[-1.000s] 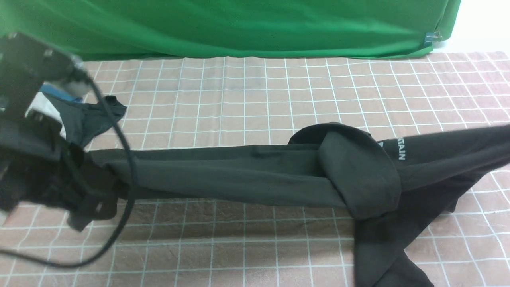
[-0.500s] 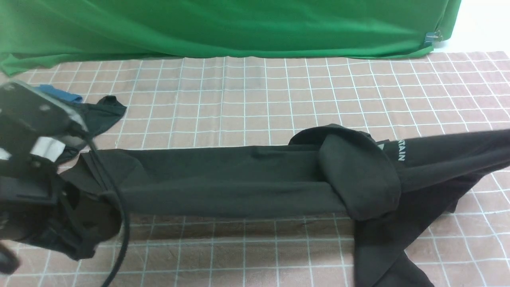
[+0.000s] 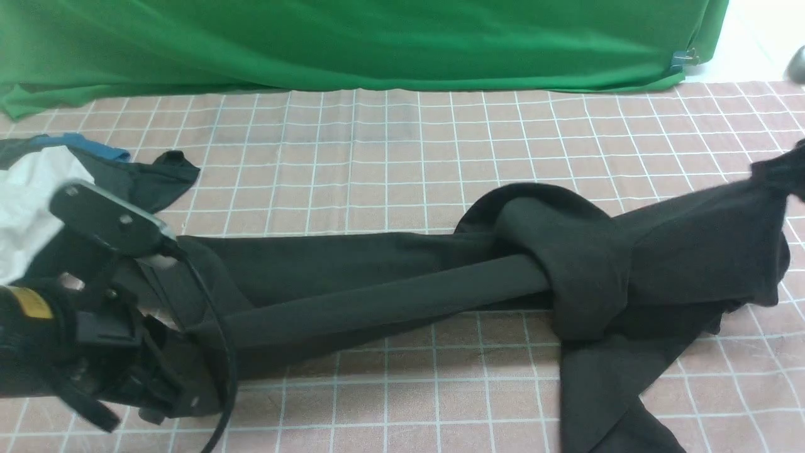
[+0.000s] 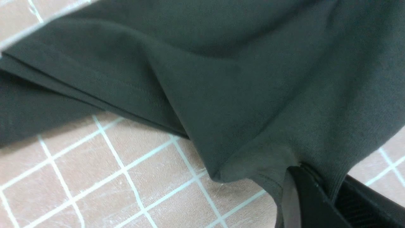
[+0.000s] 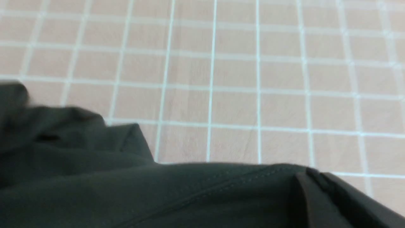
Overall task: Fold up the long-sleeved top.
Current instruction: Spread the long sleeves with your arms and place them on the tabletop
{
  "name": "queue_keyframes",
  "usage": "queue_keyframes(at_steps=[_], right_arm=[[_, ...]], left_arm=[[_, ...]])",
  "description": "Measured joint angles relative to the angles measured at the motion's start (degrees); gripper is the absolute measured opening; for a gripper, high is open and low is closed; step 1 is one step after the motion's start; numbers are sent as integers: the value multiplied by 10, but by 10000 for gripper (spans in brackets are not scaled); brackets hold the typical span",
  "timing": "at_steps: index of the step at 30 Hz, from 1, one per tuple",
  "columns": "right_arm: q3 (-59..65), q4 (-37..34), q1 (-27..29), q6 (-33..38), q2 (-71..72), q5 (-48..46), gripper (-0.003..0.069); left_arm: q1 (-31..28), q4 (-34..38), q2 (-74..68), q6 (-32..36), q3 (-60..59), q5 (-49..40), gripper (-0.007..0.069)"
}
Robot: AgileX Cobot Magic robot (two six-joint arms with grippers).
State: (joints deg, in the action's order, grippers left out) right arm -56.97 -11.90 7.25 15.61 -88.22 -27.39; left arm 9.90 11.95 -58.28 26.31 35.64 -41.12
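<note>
While my left hand [image 4: 329,190] and right hand [image 5: 313,190] each pinch one end of the black top [image 3: 390,277], stretched between them, I should pull evenly so its twisted middle lies flat.

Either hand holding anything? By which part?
Both grip the black top: left hand pinches the edge at its left end, right hand the edge at its right end.

Left arm [image 3: 38,340] low at near left; left gripper [image 4: 319,182] pinched tight on the long-sleeved top [image 3: 377,283]. Right gripper [image 5: 311,190] likewise pinched on it.
</note>
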Motion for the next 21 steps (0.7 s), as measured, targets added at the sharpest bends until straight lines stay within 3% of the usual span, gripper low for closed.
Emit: queue_keyframes(at_steps=[7, 10, 11, 12, 15, 19, 20, 21], right_arm=[[-9, 0, 0, -39, -78, 8, 89], [-10, 0, 0, -54, -65, -21, 267], [-10, 0, 0, -54, -61, -23, 279], [-10, 0, 0, -57, -46, -35, 358], [-10, 0, -1, -64, 6, -68, 463], [-2, 1, -32, -71, 84, -119, 482], [19, 0, -76, -68, 125, -141, 471], [22, 0, -82, -67, 129, -146, 469]], left_arm=[[0, -1, -58, 0, -6, 26, 35], [0, 6, -77, 0, -6, 34, 35], [0, 7, -78, 0, -6, 34, 35], [0, 10, -79, 0, -6, 37, 35], [0, 14, -79, 0, -6, 39, 35], [0, 20, -79, 0, -6, 40, 35], [0, 23, -79, 0, -6, 42, 35], [0, 23, -79, 0, -6, 43, 35]])
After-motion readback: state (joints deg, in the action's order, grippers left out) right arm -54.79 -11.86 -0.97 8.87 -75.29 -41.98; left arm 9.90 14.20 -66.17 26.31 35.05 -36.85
